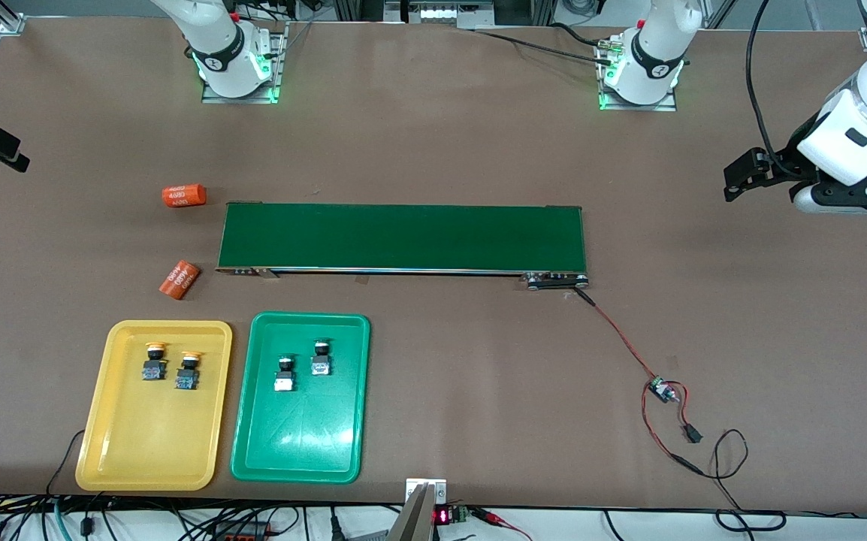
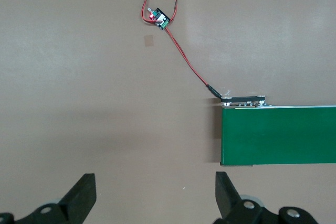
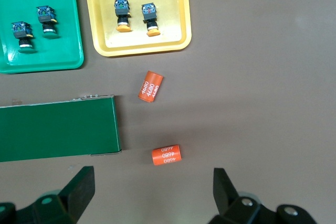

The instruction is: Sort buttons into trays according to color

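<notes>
Two yellow-capped buttons [image 1: 154, 362] [image 1: 188, 372] lie in the yellow tray [image 1: 140, 443]. Two green-capped buttons [image 1: 285, 373] [image 1: 320, 358] lie in the green tray [image 1: 298, 436]. The right wrist view shows the same: yellow-capped buttons [image 3: 122, 14] in the yellow tray [image 3: 176, 30], green-capped buttons [image 3: 46, 18] in the green tray [image 3: 65, 35]. My left gripper [image 1: 738, 180] [image 2: 155, 192] is open and empty, up over bare table off the conveyor's end. My right gripper [image 1: 5, 146] [image 3: 155, 192] is open and empty, up over the table by an orange cylinder.
A dark-green conveyor belt [image 1: 403, 237] lies across the middle. Two orange cylinders printed 4680 [image 1: 183, 195] [image 1: 179, 279] lie off its end toward the right arm. A red and black wire runs to a small controller board [image 1: 660, 389] toward the left arm's end.
</notes>
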Controlling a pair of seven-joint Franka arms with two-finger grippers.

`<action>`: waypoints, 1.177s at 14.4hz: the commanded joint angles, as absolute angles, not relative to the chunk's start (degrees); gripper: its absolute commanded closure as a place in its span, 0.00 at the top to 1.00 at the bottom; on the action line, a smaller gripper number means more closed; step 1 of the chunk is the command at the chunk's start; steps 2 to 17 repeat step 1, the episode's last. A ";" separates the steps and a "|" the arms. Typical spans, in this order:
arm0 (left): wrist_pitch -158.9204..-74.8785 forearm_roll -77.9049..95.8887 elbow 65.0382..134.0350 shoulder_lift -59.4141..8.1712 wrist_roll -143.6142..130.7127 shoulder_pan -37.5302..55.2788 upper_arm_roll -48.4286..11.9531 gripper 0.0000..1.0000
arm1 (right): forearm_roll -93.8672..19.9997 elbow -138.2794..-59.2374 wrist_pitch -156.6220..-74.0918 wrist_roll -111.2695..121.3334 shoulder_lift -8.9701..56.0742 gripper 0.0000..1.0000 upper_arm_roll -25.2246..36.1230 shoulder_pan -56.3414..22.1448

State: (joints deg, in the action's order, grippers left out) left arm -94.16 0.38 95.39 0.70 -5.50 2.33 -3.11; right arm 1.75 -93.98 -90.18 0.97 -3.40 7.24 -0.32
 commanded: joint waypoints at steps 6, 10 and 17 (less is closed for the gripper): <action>-92.99 -0.35 93.78 0.18 -5.80 2.46 -3.16 1.00 | 1.41 -93.08 -88.86 1.14 -3.34 1.00 7.21 -0.62; -92.99 -0.35 93.78 0.18 -5.80 2.46 -3.16 1.00 | 1.41 -93.08 -88.86 1.14 -3.34 1.00 7.21 -0.62; -92.99 -0.35 93.78 0.18 -5.80 2.46 -3.16 1.00 | 1.41 -93.08 -88.86 1.14 -3.34 1.00 7.21 -0.62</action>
